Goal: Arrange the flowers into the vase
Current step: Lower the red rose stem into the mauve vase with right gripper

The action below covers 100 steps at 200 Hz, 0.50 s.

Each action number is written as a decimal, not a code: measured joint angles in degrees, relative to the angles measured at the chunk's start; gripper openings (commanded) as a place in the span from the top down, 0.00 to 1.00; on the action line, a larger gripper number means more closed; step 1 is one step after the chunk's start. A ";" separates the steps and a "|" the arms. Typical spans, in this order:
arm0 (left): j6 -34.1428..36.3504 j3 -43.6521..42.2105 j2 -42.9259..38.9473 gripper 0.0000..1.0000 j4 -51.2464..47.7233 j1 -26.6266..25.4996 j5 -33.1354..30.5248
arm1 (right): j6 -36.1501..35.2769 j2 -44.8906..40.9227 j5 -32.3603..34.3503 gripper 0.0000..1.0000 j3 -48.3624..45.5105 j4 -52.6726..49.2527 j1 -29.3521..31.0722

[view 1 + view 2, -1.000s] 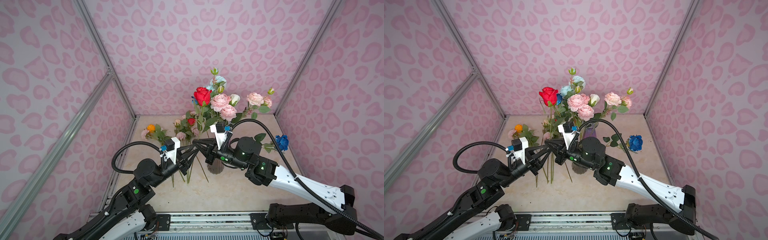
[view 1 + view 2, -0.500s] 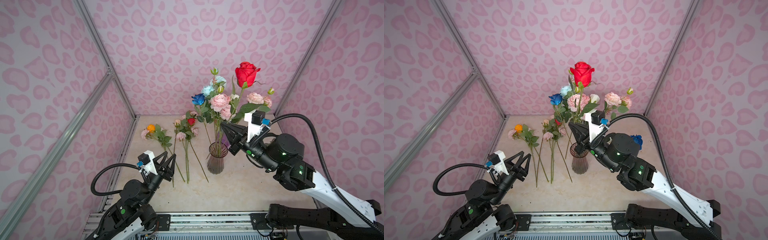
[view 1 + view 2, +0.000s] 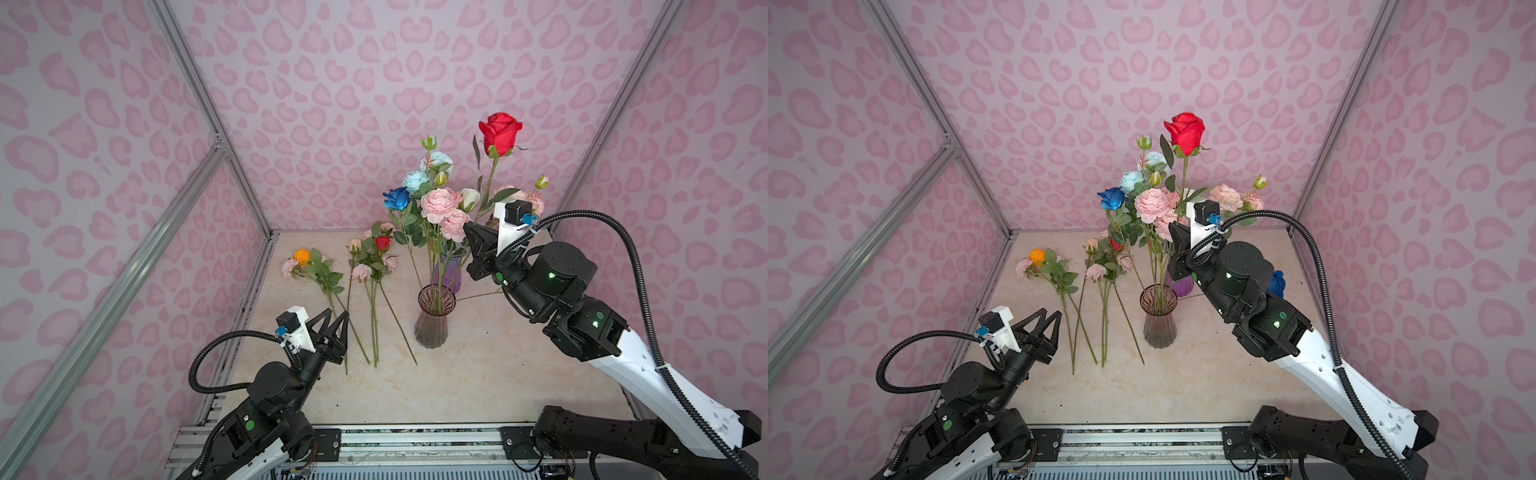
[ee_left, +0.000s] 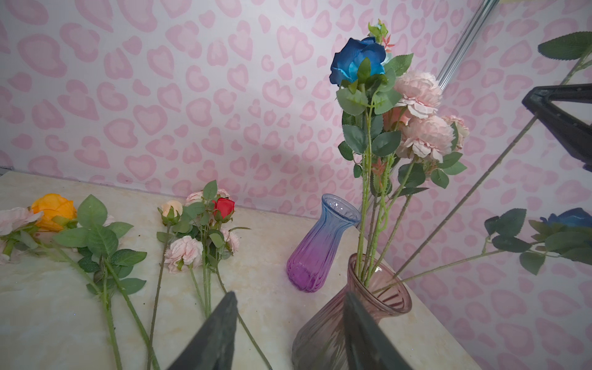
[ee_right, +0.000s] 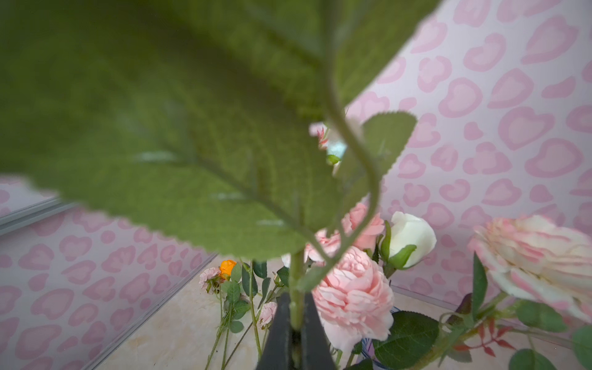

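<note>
The right fingers (image 5: 286,315) are pinched shut on the red rose (image 3: 500,132), midway up its stem and head-up, so its foot can drop into the vase (image 3: 434,316). Whether it has entered, I can't tell. The left fingers (image 3: 336,328) hang open and empty at the vase's eight o'clock, likely ready for the loose flowers (image 3: 374,266) lying on the table (image 3: 478,374) at ten o'clock.

Marbled tabletop (image 3: 478,382) carries loose flowers (image 3: 360,272) lying flat, a brownish vase (image 3: 432,328) and a purple vase (image 4: 315,250)
</note>
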 measured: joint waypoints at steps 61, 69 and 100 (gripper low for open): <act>-1.09 -0.70 1.22 0.46 0.07 0.00 0.07 | 3.26 0.35 -1.40 1.00 -6.05 -0.09 -0.72; -1.16 -0.72 1.51 0.46 0.07 0.00 0.07 | 3.67 0.35 -1.38 0.99 -6.88 -0.09 -0.90; -1.53 -0.72 2.78 0.46 0.11 0.00 0.09 | 5.29 0.35 -1.70 0.97 -10.34 -0.11 -1.33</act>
